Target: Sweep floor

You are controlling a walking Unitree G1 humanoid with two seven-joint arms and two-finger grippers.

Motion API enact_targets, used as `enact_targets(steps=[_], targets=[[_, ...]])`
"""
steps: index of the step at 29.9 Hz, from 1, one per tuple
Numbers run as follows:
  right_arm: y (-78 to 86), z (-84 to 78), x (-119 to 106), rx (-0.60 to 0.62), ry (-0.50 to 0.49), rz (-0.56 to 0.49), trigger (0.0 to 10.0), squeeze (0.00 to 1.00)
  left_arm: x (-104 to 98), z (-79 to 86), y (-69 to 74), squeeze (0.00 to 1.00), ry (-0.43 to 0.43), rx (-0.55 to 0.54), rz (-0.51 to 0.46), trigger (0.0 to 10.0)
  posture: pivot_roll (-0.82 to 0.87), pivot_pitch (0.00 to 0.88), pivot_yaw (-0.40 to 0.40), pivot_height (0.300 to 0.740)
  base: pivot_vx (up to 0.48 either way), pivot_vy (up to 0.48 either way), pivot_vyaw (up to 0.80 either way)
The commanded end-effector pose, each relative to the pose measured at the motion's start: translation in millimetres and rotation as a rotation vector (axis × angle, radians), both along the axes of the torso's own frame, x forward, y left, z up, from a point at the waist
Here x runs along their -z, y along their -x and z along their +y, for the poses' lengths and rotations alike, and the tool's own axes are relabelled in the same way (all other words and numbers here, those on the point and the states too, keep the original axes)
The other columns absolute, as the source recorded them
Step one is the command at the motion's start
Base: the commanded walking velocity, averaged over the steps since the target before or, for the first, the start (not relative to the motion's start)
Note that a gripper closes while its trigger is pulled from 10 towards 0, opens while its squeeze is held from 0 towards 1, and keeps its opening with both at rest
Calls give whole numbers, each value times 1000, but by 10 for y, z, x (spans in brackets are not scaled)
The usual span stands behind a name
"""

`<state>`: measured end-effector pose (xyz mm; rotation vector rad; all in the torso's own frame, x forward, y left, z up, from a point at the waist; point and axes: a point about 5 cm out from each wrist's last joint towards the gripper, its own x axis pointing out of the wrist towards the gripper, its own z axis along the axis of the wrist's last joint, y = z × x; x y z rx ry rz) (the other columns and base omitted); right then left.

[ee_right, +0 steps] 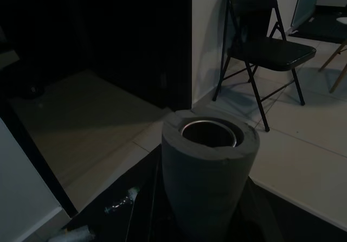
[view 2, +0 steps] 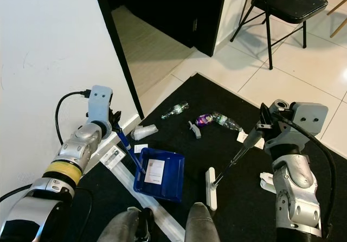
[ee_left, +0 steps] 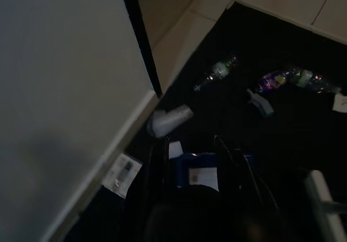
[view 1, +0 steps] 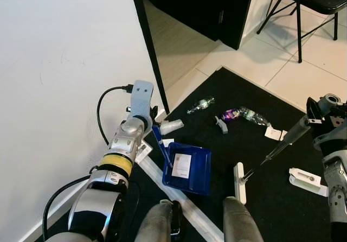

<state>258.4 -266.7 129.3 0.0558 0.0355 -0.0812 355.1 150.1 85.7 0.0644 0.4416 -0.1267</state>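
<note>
With its jaws clamped on each, the left gripper [view 1: 153, 123] tilts the deep blue plastic dustpan [view 1: 190, 170] mid-mat while the right gripper [view 2: 259, 129] holds the stiff grey-handled broom [view 2: 230, 164], best gripped high.

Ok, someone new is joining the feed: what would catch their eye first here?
Probably the blue dustpan on the black mat, its handle in the left gripper, with the white broom head beside it on a pole held by the right gripper. Next, the litter further out on the mat: a clear bottle, a crushed bottle with a purple label and a crumpled cup near the wall.
</note>
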Motion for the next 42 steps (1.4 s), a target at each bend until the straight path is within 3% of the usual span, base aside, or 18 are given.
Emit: enact_targets(steps=[1,7,14,18,27,35,42], targets=[[-11,21,-53,-7,10,-38,10000,0,-43,-31,-10,0,38,-2,34,10000,-205,131,110,740,0,0,0],[-41,37,-95,5,6,-70,10000,0,-179,-98,-46,0,115,0,28,10000,-204,122,115,740,0,0,0],[-78,110,-122,52,-18,-120,10000,0,-387,-228,-41,0,144,36,-34,10000,-203,116,114,740,0,0,0],[-98,171,-99,65,-51,-127,10000,0,-406,-303,-10,0,167,34,-21,10000,-202,115,113,740,0,0,0],[-110,211,-74,60,-64,-131,10000,0,-468,-399,27,0,141,64,-111,10000,-201,116,112,740,0,0,0],[-93,196,-51,74,-72,-131,10000,0,-460,-483,79,0,163,100,-109,10000,-204,120,115,740,0,0,0],[-63,178,-34,92,-99,-132,10000,0,-433,-504,104,0,109,140,-120,10000,-209,125,118,740,0,0,0]])
